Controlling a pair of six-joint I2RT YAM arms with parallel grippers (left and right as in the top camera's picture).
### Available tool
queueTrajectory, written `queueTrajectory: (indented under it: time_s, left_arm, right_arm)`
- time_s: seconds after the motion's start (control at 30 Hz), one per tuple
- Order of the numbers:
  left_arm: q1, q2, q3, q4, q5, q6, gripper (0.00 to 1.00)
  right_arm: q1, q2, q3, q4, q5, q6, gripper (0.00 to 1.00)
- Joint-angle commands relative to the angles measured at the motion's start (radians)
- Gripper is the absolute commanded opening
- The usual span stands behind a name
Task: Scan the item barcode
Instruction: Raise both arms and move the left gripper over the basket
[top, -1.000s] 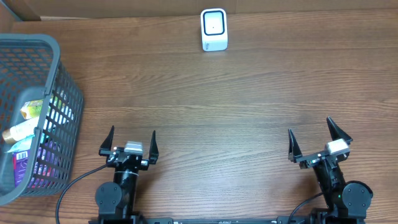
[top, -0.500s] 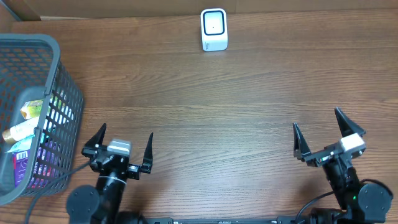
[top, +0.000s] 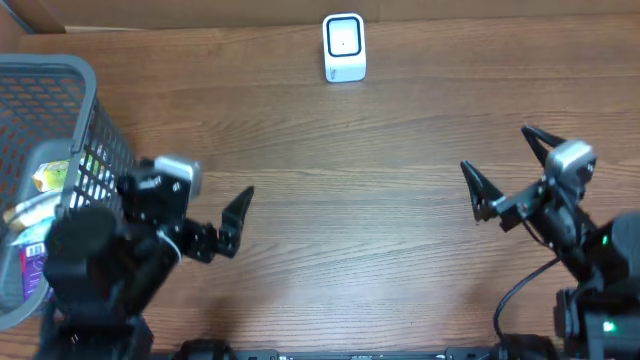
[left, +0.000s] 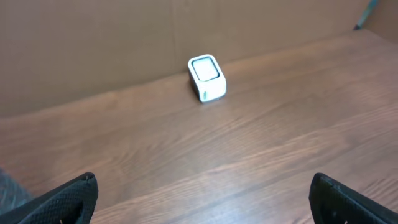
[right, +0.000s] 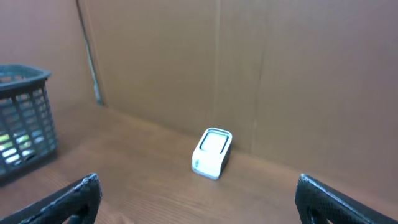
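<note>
One scanner (top: 344, 47), one basket (top: 108, 158), left pincer (left: 202, 182) spread, right pincer (top: 495, 150) spread

You're at mock shop checkout, lab-style rig: white barcode scanner (top: 344, 47) on wood-grain table (top: 350, 200), grey shopping basket (top: 105, 140) holding packaged goods (top: 45, 180), cardboard walls (right: 186, 62) behind.

The table (top: 380, 150) is surfaced in smooth, faintly sheened wood grain. The barcode scanner (top: 344, 47) is cased in glossy white plastic, the basket (top: 108, 150) is moulded in grey plastic lattice, and the cardboard wall (right: 155, 56) is left matt.
</note>
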Motion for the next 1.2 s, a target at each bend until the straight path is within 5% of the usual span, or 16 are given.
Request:
queueTrajectory:
  time_s: [0.0,0.43,0.7,0.73,0.97,1.17]
  left_arm:
    - [-0.006,0.112,0.122,-0.011,0.040,0.060,1.00]
    - [-0.006,0.342,0.211,-0.126,0.200,0.045,1.00]
    - [-0.006,0.440,0.210,-0.164,0.277,-0.107,1.00]
    - [-0.006,0.455,0.210,-0.150,0.270,-0.108,0.91]
    - [0.043,0.529,0.355,-0.172,0.007,-0.381,0.69]
    - [0.145,0.576,0.659,-0.337,-0.221,-0.483,0.71]
  right_arm:
    - [0.005,0.072,0.122,-0.070,-0.021,0.003,1.00]
    - [0.005,0.381,0.488,-0.722,0.009,0.003,1.00]
    - [0.005,0.478,0.493,-0.703,-0.138,0.003,1.00]
    - [0.005,0.484,0.493,-0.694,-0.150,0.003,1.00]
    - [0.005,0.500,0.493,-0.690,-0.143,0.003,1.00]
    - [0.005,0.500,0.493,-0.710,-0.124,0.003,1.00]
